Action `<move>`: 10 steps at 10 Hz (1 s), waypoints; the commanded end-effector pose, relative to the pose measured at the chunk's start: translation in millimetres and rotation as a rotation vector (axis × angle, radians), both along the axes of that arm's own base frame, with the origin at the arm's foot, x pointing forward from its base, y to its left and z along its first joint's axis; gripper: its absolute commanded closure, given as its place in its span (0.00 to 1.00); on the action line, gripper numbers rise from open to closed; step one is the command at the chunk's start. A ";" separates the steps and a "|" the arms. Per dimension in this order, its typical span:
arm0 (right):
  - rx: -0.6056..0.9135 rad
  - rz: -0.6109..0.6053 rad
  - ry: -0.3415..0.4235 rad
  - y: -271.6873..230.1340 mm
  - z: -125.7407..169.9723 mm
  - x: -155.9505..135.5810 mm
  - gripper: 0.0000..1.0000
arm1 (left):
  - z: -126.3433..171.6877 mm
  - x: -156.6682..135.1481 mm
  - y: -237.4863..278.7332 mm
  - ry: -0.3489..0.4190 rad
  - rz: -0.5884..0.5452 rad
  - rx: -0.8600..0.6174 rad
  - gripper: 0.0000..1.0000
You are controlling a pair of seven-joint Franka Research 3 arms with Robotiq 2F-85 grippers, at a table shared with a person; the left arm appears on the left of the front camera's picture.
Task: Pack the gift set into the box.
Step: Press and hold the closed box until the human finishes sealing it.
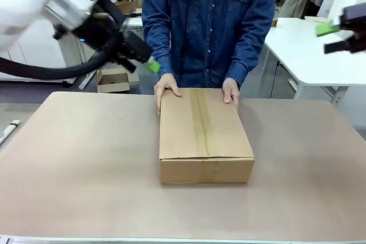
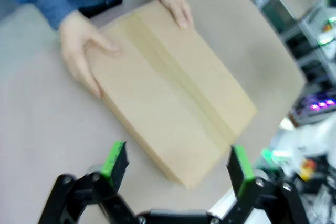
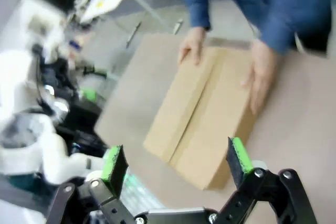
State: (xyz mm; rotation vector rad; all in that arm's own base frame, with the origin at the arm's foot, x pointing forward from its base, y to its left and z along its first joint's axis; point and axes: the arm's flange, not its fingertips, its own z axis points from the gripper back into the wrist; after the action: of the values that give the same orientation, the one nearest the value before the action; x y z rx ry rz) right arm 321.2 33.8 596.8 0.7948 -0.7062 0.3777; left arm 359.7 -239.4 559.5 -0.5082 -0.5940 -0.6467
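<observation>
We see the box point(image 1: 206, 135) lying flat at the middle of the tabletop point(image 1: 86, 164), flaps shut, its pale tape strip point(image 1: 201, 121) running along the top. Whether the gift set is inside, we cannot tell. A person's hands point(image 1: 167, 87) rest on the box's far corners. Our left pincer point(image 2: 176, 161) hangs above and left of the box, fingers wide apart and empty. Our right pincer point(image 3: 176, 158) hangs likewise to the box's right. We judge it best to approach slowly from the box's near end, clear of those hands.
</observation>
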 end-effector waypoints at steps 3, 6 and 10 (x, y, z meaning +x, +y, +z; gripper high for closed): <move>0.270 0.819 -0.544 75.0 -34.4 40.5 0.00 | -17.7 4.4 -53.0 -0.415 -0.305 -0.063 0.00; 0.247 1.036 -0.496 36.1 -94.4 31.4 0.00 | -46.8 13.6 22.1 -0.270 -0.845 0.079 0.00; 0.146 0.773 -0.495 67.6 -75.0 17.7 0.00 | -46.6 -4.1 4.0 -0.285 -0.740 -0.072 0.00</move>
State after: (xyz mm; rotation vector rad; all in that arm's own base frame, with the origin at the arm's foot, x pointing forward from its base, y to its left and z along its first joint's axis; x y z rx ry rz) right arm 339.8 90.6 508.6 1.1554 -0.8569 1.3057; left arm 362.8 -205.6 500.0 -0.7742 -0.6538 -1.4664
